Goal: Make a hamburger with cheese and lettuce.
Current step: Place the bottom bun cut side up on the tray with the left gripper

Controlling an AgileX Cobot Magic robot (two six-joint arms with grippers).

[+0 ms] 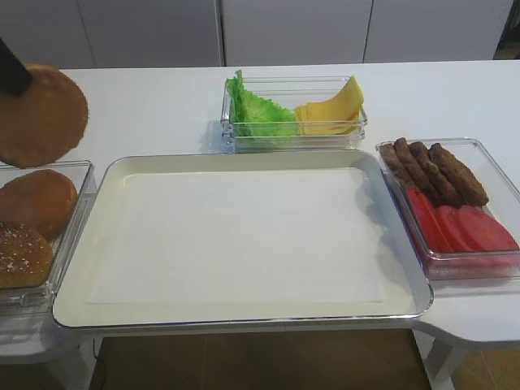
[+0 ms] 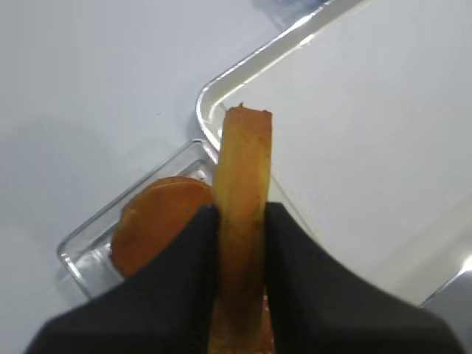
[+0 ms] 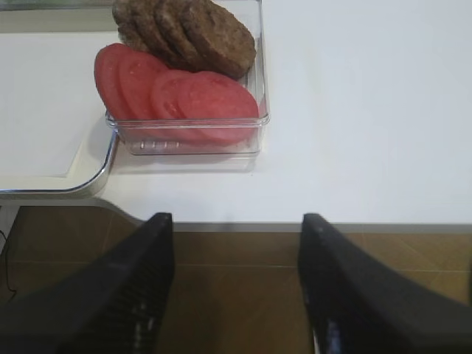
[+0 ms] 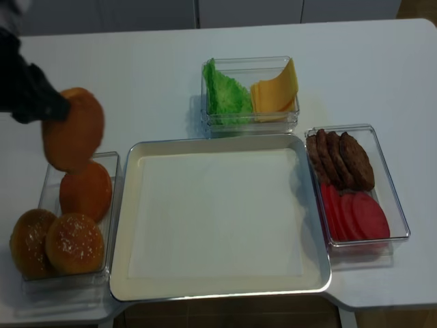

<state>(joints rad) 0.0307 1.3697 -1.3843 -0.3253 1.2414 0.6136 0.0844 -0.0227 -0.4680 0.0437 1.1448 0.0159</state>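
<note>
Your left tool [image 2: 240, 243] grasps the bun half [image 2: 242, 221] edge-on; it looks soft and light, so grip the rim gently. Right tool [image 3: 236, 243] mostly open, empty.

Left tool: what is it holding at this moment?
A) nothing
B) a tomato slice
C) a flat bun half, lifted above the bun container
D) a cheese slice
C: the left tool is clamped on the edge of a bun half hanging in the air over the bun container.
</note>
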